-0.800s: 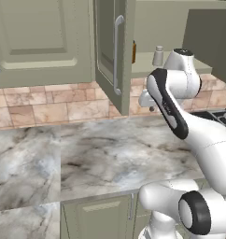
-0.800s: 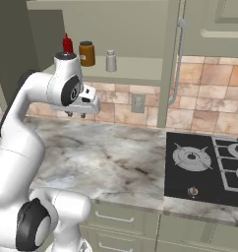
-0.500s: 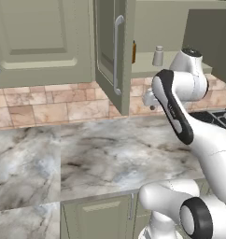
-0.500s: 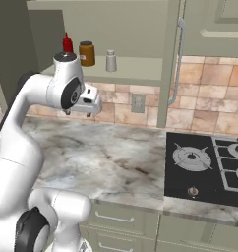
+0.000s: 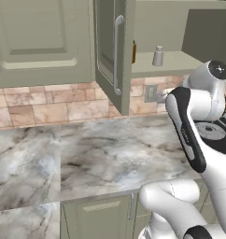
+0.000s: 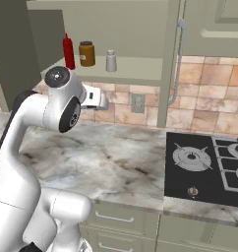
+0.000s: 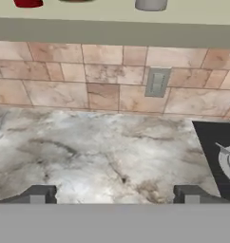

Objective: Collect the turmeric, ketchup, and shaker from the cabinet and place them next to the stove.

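- My hand (image 6: pixel 102 100) is spread wide, nothing in it, hanging over the table (image 6: pixel 116 162) below the cabinet (image 6: pixel 140 74) shelf.
- Ketchup (image 6: pixel 68 52), turmeric (image 6: pixel 86 53), shaker (image 6: pixel 110 61) all sit above my hand on that shelf, close together.
- Risk imo: coming up too steep, my fingers clip the shelf lip, or grabbing one knocks its neighbour over.
- All three stand upright, long axis vertical, caps up.

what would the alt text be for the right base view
Open green cabinet above a marble counter, with ketchup, turmeric and shaker in a row on its shelf. A white robot arm's open tool hangs just below the shelf; a black stove sits to the right.
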Robot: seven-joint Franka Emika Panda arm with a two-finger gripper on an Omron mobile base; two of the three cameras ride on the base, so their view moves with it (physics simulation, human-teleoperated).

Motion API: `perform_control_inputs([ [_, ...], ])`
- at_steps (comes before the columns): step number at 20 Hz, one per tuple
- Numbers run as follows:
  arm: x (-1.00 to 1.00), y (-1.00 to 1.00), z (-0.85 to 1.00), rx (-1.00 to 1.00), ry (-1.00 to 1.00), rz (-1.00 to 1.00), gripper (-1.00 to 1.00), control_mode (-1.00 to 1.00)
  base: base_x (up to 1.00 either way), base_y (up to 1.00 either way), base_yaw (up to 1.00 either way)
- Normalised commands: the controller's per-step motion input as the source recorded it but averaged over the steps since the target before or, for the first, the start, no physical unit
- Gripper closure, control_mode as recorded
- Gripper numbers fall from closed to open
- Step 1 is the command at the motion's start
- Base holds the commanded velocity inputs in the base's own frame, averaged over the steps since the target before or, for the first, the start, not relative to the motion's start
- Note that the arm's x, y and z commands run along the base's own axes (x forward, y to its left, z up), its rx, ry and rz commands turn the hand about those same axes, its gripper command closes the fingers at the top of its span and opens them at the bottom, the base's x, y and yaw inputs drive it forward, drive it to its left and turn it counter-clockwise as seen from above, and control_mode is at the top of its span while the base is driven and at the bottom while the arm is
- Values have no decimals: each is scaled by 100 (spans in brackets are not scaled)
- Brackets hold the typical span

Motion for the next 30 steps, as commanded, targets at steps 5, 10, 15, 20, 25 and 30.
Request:
perform_control_inputs([
  [5,4,-29,71,-15,-14,-10,-100,-100,0,0,0],
  [10,8,-11,74,-12,-13,-11,-100,-100,0,0,0],
  [15,1,-17,7,7,-9,-3,-100,-100,0,0,0],
  [20,0,0,0,0,0,0,-100,-100,0,0,0],
  [25,-1,-2,5,7,0,0,-100,-100,0,0,0],
  [30,0,0,26,8,0,0,-100,-100,0,0,0],
])
